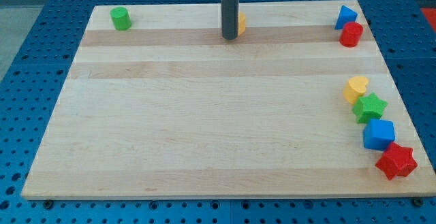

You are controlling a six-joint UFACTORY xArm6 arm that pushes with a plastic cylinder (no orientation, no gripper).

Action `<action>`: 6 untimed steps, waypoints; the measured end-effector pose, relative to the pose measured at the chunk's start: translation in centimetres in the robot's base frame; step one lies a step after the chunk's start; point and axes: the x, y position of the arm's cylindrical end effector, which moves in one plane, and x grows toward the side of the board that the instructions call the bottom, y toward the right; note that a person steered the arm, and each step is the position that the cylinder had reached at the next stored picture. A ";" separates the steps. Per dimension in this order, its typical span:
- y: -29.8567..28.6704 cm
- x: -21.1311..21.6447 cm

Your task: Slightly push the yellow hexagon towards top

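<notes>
The yellow hexagon (241, 23) lies near the top edge of the wooden board (204, 122), a little right of its middle. Only a thin sliver of it shows, at the right of the dark rod. My tip (230, 38) rests on the board just below and left of the hexagon, and the rod hides most of the block. I cannot tell if the tip touches it.
A green cylinder (121, 18) sits at the top left. A blue triangle (345, 16) and a red cylinder (351, 34) sit at the top right. Down the right edge lie a yellow heart (355, 88), a green star (370, 107), a blue cube (379, 135) and a red star (396, 161).
</notes>
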 end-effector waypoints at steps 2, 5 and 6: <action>1.6 0.0; 5.3 0.8; 6.1 1.5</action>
